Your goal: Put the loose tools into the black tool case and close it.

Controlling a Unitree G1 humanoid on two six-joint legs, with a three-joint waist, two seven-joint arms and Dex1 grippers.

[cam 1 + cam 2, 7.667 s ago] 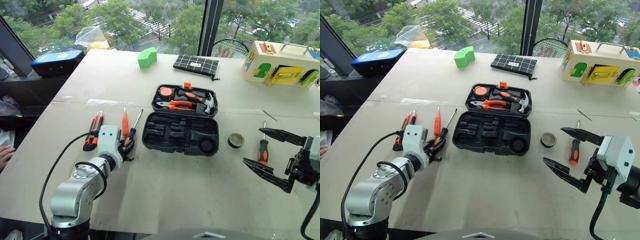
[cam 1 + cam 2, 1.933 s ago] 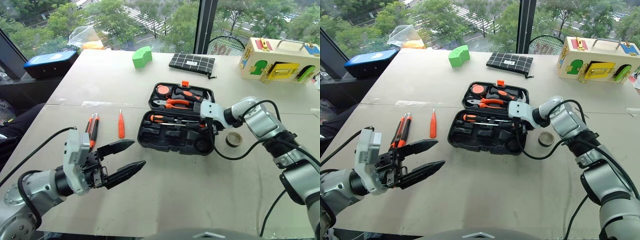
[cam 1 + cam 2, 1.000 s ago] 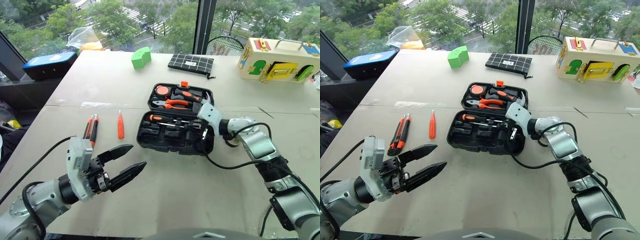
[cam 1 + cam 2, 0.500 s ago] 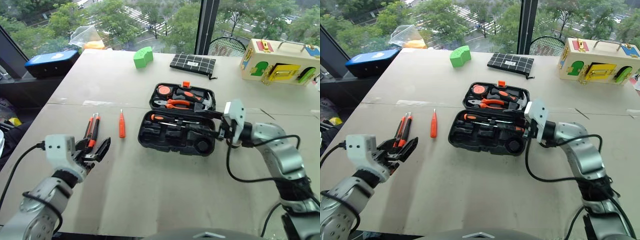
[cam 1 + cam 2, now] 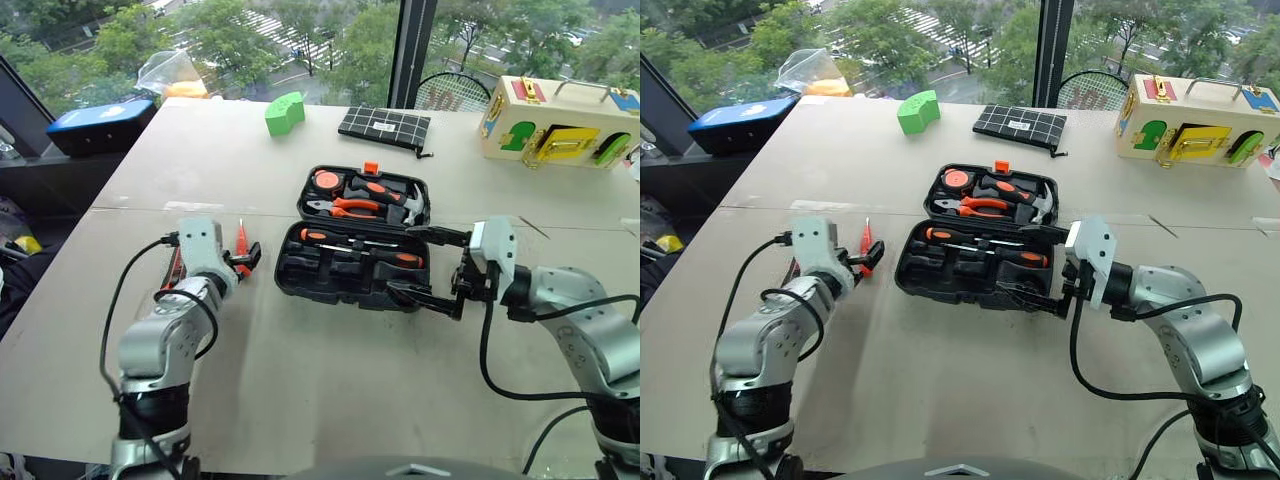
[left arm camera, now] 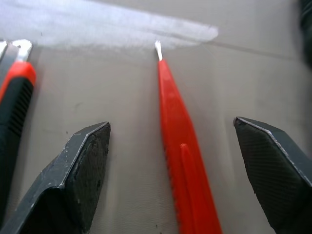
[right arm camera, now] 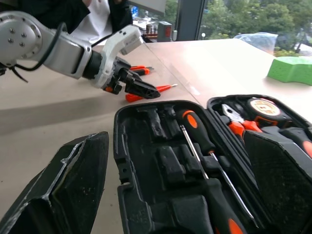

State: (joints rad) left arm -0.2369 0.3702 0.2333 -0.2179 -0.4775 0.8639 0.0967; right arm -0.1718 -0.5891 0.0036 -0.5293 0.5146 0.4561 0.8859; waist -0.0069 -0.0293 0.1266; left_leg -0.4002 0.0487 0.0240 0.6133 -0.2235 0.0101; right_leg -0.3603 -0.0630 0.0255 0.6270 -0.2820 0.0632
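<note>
The left end effector (image 6: 173, 161) stands open over the table, its two fingers either side of one small all-orange screwdriver (image 6: 183, 161) and holding nothing. Just beside that lie two flat orange-and-black knife-like tools (image 5: 177, 268), partly hidden by the arm. The right end effector (image 5: 418, 264) is spread wide and empty at the near right edge of the black tool case (image 5: 345, 277). The one case lies open, two halves flat: two black-and-orange screwdrivers (image 5: 362, 249) sit in its moulded slots, pliers (image 5: 345, 208), a hammer (image 5: 400, 200) and a tape measure (image 5: 330, 183) in the lid half. The pale table (image 5: 300, 370) stands against a window with trees outside.
</note>
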